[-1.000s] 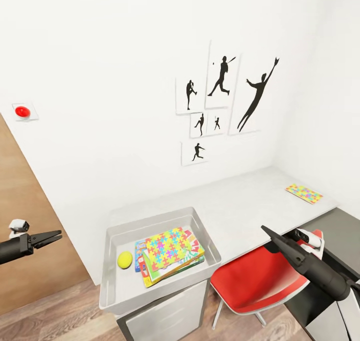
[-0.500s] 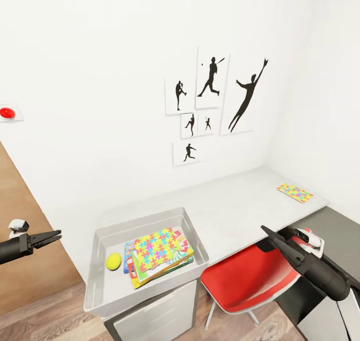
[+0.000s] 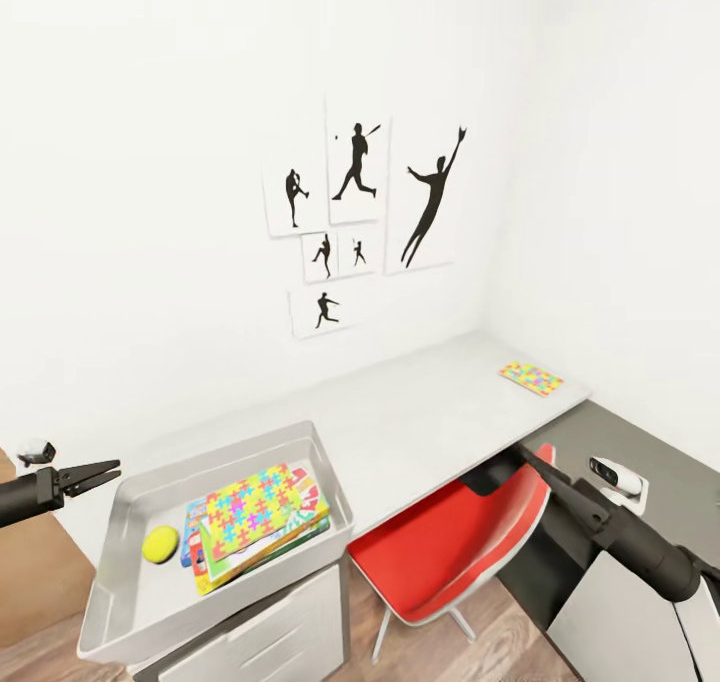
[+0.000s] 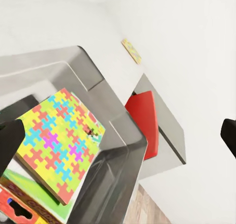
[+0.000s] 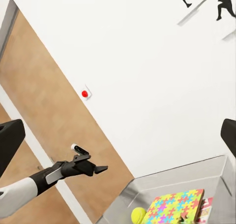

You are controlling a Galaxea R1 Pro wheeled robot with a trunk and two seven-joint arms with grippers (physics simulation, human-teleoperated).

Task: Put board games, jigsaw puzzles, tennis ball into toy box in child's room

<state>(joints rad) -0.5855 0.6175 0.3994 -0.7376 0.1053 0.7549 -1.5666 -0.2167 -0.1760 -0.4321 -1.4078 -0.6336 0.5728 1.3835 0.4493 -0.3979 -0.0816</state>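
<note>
Jigsaw puzzle (image 3: 531, 378) lies right of centre, far along the bench (image 3: 420, 422) | toy box (image 3: 120, 522) lower left (stack, ball inside) | both grippers wide open, empty | I'd approach squarely, descend flat.

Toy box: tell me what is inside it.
The toy box holds a tennis ball beside a stack topped by a jigsaw puzzle. Printed board game edges show beneath it; how many lie there is covered.
</note>
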